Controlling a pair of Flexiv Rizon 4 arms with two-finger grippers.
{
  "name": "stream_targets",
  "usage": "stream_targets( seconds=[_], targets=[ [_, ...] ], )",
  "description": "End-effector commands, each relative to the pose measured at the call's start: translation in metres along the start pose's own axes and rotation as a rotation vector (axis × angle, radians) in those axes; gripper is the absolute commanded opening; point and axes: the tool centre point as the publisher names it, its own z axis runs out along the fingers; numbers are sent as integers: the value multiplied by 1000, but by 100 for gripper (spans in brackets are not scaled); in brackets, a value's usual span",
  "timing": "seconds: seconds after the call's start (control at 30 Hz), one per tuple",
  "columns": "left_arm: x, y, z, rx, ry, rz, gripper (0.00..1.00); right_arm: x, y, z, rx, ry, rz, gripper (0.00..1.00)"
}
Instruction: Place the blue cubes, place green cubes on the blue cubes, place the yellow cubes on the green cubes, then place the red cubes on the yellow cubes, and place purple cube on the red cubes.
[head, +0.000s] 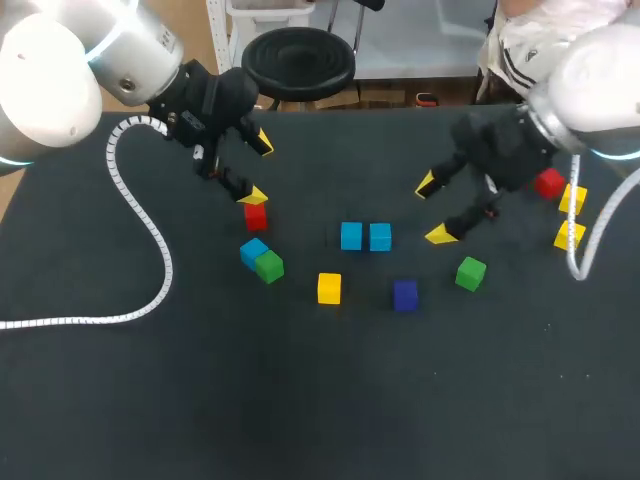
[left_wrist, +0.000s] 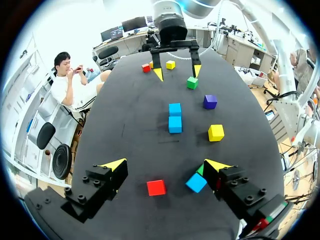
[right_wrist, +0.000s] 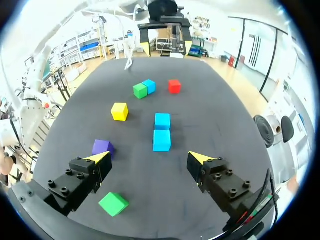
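Observation:
Two blue cubes (head: 351, 236) (head: 380, 236) sit side by side at the table's middle. In front of them lie a yellow cube (head: 329, 288) and the purple cube (head: 405, 295). A blue cube (head: 253, 250) touches a green cube (head: 269, 266), with a red cube (head: 255, 216) just behind. My left gripper (head: 258, 168) hangs open above that red cube (left_wrist: 156, 187). My right gripper (head: 433, 210) is open, with a green cube (head: 470, 273) (right_wrist: 113, 204) under it. Beyond it lie a red cube (head: 548, 183) and two yellow cubes (head: 572, 199) (head: 569, 236).
A white coiled cable (head: 150, 245) loops over the dark table at the left. The table's front half (head: 320, 400) holds no cubes.

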Motion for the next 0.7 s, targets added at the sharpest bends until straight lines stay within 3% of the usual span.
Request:
stream_targets(
  seconds=[0.03,0.7],
  targets=[
    [-1,1,0,2,6,-3,100,4,10,-11,37,-30,-9,100],
    [-1,1,0,2,6,-3,100,4,13,-13,16,-45,-1,100]
  ],
)
